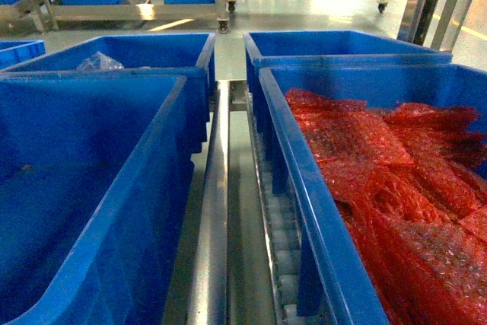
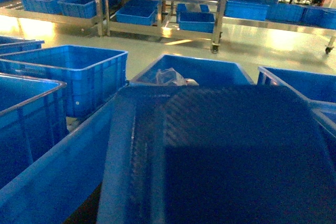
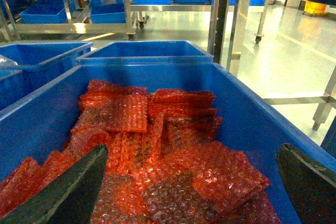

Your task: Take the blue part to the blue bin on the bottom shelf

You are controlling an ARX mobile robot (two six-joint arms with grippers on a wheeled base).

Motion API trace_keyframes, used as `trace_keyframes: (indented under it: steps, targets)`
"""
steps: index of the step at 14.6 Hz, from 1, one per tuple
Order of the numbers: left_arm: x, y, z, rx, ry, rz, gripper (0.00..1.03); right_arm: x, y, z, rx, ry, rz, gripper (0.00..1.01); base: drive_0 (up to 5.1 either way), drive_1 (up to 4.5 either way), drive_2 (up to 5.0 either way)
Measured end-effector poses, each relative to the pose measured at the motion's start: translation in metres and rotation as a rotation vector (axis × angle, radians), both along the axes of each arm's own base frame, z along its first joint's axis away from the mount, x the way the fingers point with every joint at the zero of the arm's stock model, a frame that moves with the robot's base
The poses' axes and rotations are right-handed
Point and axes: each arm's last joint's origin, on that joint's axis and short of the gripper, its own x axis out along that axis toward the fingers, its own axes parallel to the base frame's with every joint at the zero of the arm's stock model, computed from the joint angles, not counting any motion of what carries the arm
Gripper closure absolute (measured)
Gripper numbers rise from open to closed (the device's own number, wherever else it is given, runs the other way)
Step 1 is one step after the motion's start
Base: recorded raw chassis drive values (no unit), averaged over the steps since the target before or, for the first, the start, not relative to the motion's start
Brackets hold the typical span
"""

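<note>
In the right wrist view, the right pincer [image 3: 189,182] hangs spread above red bubble-wrap bags [image 3: 157,145]; left pincer unseen.

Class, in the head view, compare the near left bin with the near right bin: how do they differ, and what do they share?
The near left bin looks empty, showing only a dark blue interior; the near right bin is piled with red bubble-wrap pouches. The left bin sits left of the steel divider rail, the right bin over the white rollers. Both are blue plastic, open-topped and rectangular.
</note>
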Motion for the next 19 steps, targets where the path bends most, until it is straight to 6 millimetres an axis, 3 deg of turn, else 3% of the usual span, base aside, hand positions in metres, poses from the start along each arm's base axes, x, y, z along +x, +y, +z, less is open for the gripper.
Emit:
trace_keyframes:
  steps: [19]
  targets:
    - [0.0, 0.0, 0.0, 0.0, 0.0, 0.0, 0.6, 0.0, 0.0, 0.0001, 0.0, 0.0, 0.0, 0.03, 0.0, 0.0, 0.0]
